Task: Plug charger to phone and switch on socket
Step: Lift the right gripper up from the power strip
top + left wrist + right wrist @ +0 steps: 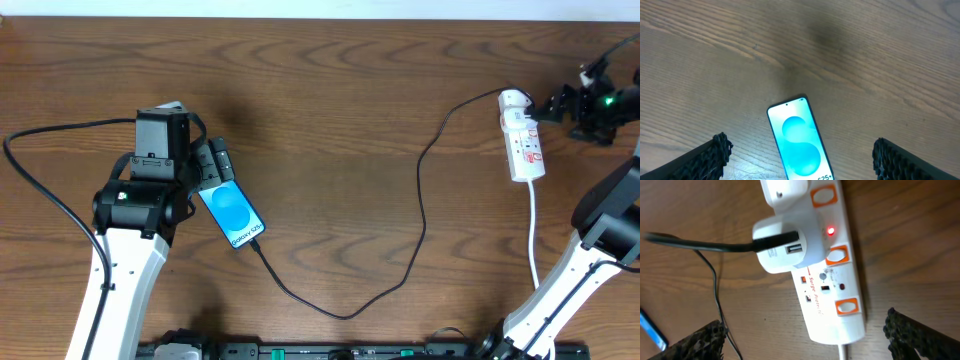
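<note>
The phone [232, 213] lies face up on the wooden table, its blue screen lit; the left wrist view shows it [799, 140] between and below my fingers. My left gripper [211, 168] hovers open over the phone's top end [802, 167], holding nothing. The charger, a thin black cable [420, 200], runs from the phone's lower edge in a loop to a white adapter [785, 242] plugged into the socket [523, 135]. A red light [830, 230] glows on the socket [837, 295]. My right gripper [545, 106] stands open beside the strip's far end [807, 340], empty.
The socket's white cord [534, 230] trails toward the table's front edge near my right arm's base. A black cable [45, 190] from the left arm loops over the table at the far left. The charger's cable lies across the wood between phone and socket.
</note>
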Available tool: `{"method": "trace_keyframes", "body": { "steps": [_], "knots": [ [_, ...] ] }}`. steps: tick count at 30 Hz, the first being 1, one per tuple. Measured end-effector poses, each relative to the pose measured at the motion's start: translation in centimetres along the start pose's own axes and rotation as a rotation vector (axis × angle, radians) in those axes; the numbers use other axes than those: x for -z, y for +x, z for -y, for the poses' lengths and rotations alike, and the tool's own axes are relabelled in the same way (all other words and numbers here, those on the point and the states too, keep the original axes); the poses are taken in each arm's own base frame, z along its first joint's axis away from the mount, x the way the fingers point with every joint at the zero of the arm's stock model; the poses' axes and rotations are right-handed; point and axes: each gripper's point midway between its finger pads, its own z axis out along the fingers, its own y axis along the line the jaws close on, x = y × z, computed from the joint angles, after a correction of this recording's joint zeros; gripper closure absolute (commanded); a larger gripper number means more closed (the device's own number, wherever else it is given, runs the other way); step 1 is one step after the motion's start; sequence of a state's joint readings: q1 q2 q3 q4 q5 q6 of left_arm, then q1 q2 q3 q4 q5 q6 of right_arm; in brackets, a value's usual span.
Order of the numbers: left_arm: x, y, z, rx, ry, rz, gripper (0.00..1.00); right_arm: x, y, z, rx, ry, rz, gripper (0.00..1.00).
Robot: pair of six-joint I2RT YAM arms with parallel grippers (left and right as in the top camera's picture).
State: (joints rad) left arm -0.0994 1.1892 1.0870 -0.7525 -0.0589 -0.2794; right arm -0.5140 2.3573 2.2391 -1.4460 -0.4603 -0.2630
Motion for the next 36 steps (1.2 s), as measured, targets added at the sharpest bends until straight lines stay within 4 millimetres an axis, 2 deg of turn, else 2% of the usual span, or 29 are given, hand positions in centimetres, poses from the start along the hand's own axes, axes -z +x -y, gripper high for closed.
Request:
{"method": "trace_keyframes", "body": {
  "steps": [7,17,24,36],
  "knots": [
    [0.0,0.0,0.0,0.000,0.000,0.000,0.07,4.4,-0.9,-0.7,-0.009,0.084,0.047,0.01],
    [0.0,0.0,0.0,0.000,0.000,0.000,0.07,10.0,-2.1,-3.8,0.025,0.129,0.169,0.01],
    [0.0,0.0,0.0,0.000,0.000,0.000,0.07,9.8,-2.3,-4.9,0.046,0.126,0.170,0.01],
    [0.0,0.0,0.0,0.000,0.000,0.000,0.07,9.8,-2.3,-4.9,0.046,0.128,0.170,0.01]
  ]
}}
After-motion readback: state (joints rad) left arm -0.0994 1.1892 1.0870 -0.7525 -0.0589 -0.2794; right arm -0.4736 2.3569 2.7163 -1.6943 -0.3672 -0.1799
